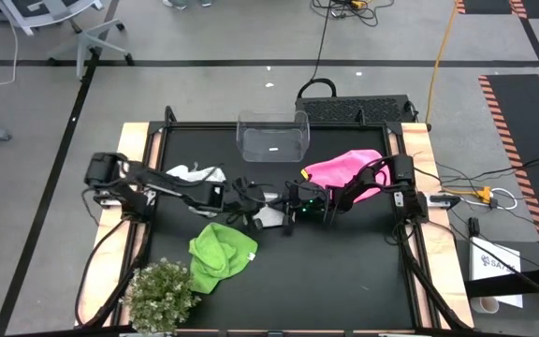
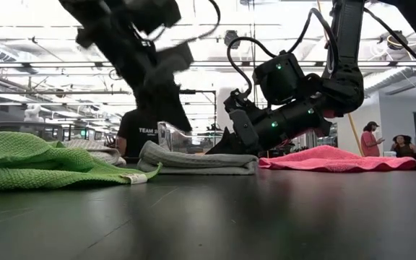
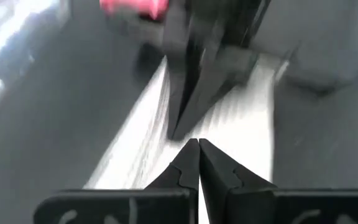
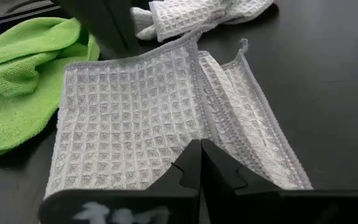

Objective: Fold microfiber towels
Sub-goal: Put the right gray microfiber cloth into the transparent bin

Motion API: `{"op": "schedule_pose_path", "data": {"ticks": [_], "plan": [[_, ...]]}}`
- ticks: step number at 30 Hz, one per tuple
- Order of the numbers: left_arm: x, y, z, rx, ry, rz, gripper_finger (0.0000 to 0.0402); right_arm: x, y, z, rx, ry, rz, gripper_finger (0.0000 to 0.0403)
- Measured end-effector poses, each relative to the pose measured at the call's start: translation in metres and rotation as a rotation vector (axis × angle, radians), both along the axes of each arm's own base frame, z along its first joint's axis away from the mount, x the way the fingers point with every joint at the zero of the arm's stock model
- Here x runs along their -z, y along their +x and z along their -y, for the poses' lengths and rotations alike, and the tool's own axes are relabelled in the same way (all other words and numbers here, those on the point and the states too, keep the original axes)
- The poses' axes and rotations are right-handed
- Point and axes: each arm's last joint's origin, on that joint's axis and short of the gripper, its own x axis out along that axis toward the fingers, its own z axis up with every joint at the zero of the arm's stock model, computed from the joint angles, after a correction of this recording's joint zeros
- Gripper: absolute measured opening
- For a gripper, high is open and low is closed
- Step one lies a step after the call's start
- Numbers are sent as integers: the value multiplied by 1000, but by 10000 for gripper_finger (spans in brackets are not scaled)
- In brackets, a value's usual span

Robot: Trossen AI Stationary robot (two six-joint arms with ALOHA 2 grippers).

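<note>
Right wrist view puts us right over the action: a white waffle-weave microfiber towel (image 4: 160, 118) lies partly folded on the black bench (image 4: 328, 93), one flap doubled over along a stitched hem. The right claw (image 4: 199, 163) sits pressed together at the near edge of the cloth, pinching nothing that I can see. From overhead, the left claw (image 1: 247, 200) comes in from the other side of the same towel at mid-bench, its fingers shut too, tips hovering just over the fabric.

This cloth looks light, limp and grippy, so it should drape and bunch rather than hold a crease; best taken by a hemmed corner or edge, where the stitching gives a firmer bite.

Around it: a lime green crumpled towel (image 1: 221, 255) near the front, a bright pink towel (image 1: 342, 170) draped by the right arm, a second white towel (image 1: 197, 174) bunched beside the left arm.
</note>
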Motion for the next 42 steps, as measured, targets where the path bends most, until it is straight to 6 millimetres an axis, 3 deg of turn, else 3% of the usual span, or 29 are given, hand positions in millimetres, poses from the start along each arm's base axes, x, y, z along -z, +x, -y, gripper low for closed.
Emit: {"op": "schedule_pose_path", "data": {"ticks": [6, 15, 19, 24, 28, 32, 38, 42], "plan": [[45, 8, 1, -8, 0, -135, 7, -1, 0, 0, 1, 2, 12, 0], [58, 3, -1, -29, 41, -245, 7, -4, 0, 0, -5, 18, 1, 0], [59, 4, -1, -32, 43, -238, 4, -39, 1, -1, -43, 106, 90, 0], [59, 4, -1, -30, 49, -228, 9, -82, -1, -23, -90, 52, 143, 0], [58, 7, -2, -32, 46, -190, 5, -72, -1, -44, -73, 15, 93, 0], [57, 9, -2, -30, 42, -170, 6, -72, 17, -57, -88, 8, 141, 0], [56, 12, -1, -10, 10, -145, 3, -50, 41, -59, -119, -50, 124, 0], [56, 12, 2, -5, 4, -140, 6, -30, 44, -55, -138, -57, 65, 0]]}}
